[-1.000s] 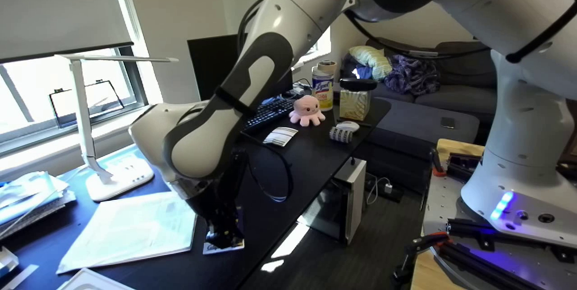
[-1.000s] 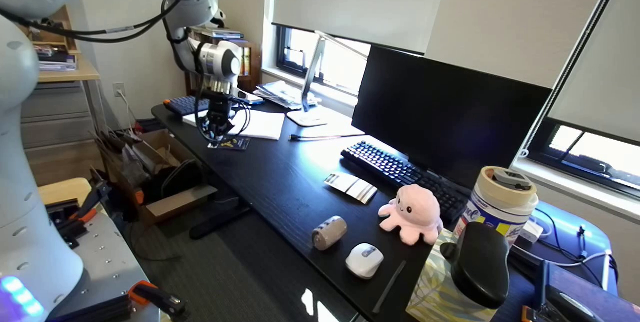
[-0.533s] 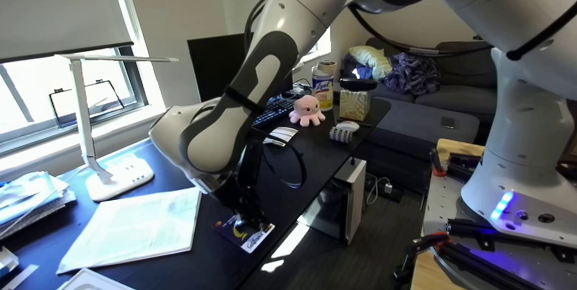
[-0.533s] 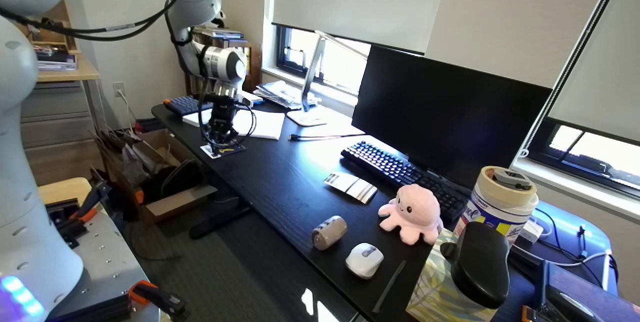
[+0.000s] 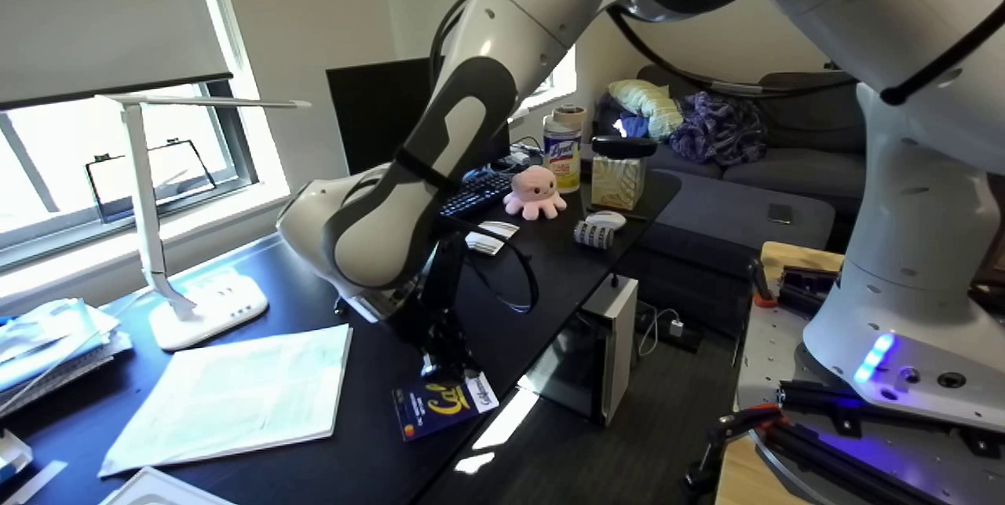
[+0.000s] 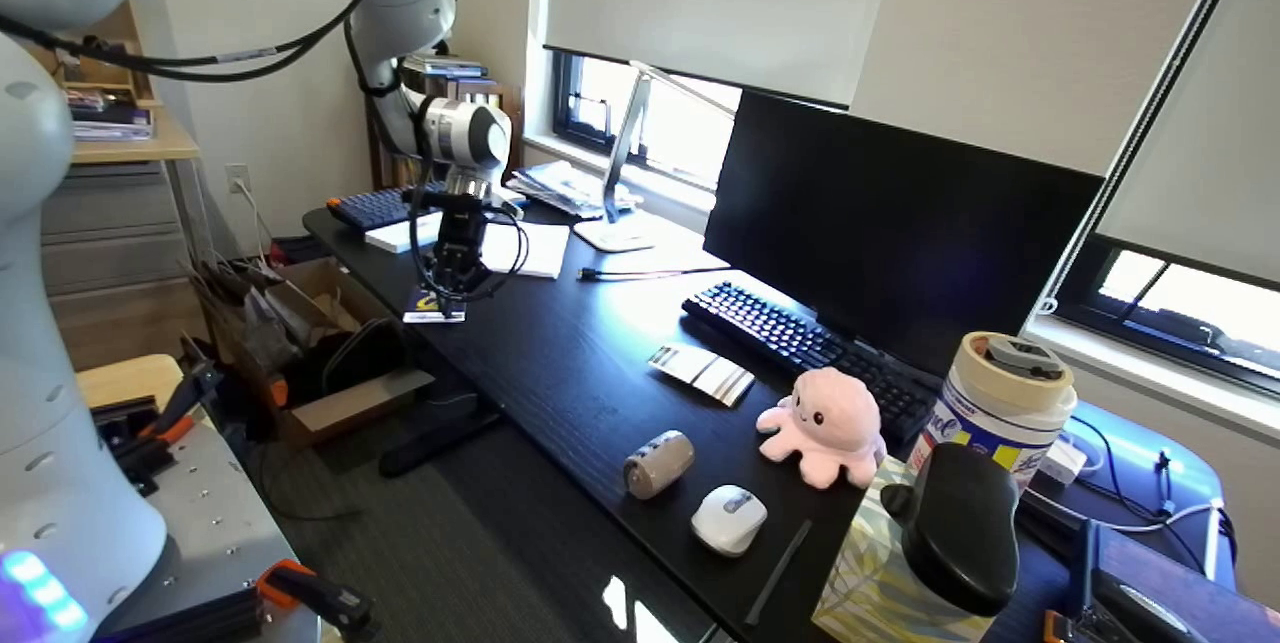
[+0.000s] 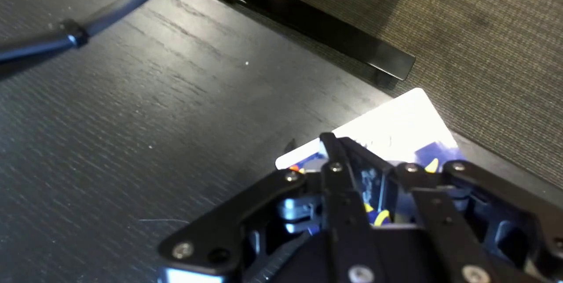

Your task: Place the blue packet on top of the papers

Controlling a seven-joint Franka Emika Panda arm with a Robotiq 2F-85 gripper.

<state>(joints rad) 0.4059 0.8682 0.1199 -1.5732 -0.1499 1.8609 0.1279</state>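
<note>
One tool, closed tight at blue packet, hold unclear | papers in both exterior views only

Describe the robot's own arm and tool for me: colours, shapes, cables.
The arm is glossy white with rounded segments and dark grey panels. Black straps wrap it, and it carries black cables; a blue light strip glows on its base. A silver collar leads to the tool, which is mostly black, with jointed fingers and silver screws.
</note>
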